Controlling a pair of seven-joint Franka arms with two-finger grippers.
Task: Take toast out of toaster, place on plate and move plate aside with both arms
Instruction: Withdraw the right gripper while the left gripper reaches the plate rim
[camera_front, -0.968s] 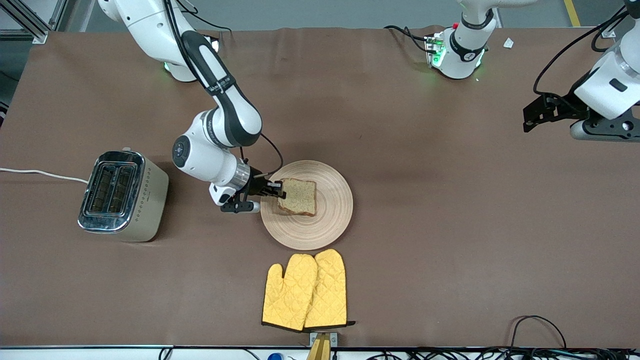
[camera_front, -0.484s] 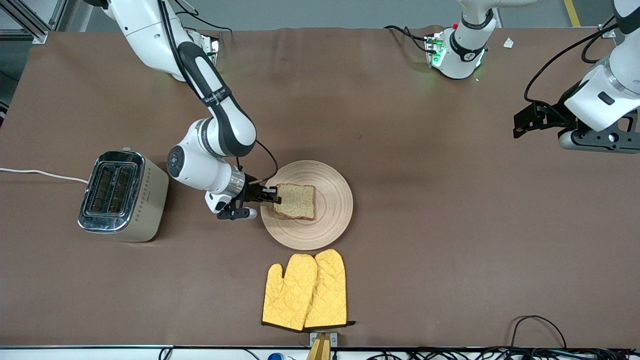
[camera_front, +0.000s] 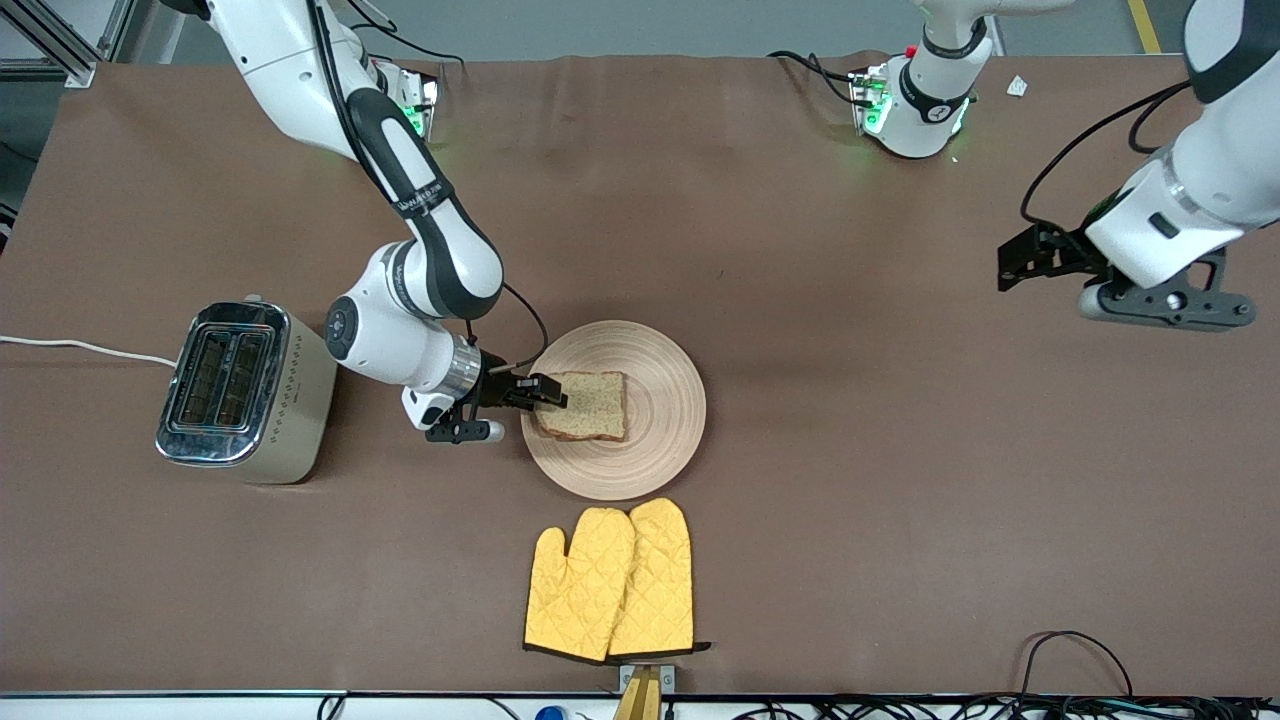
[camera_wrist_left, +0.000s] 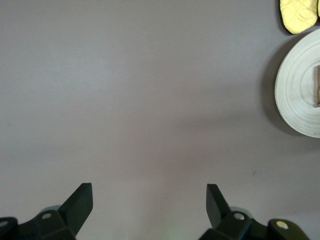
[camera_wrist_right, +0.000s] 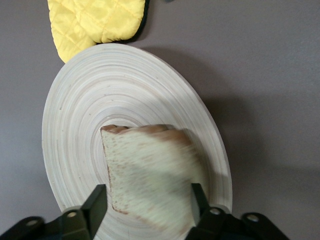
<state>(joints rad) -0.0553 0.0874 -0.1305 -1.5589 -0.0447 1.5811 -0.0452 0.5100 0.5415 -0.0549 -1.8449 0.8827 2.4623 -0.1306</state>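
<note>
you have yellow oven mitts right against the front edge of the round pale wooden plate (camera_front: 655, 440), the squarish speckled brown toast (camera_front: 585, 405) lying flat on it at the right gripper (camera_front: 548, 393), whose jaws stand parted beside its edge, while the left gripper (camera_front: 1022, 262) hangs wide open well apart.

- The two arms, right arm (camera_front: 400, 190) and left arm (camera_front: 1200, 190), are white with black bands.
- Thin black cables loop beside them.
- Green lights glow at their bases.
</note>
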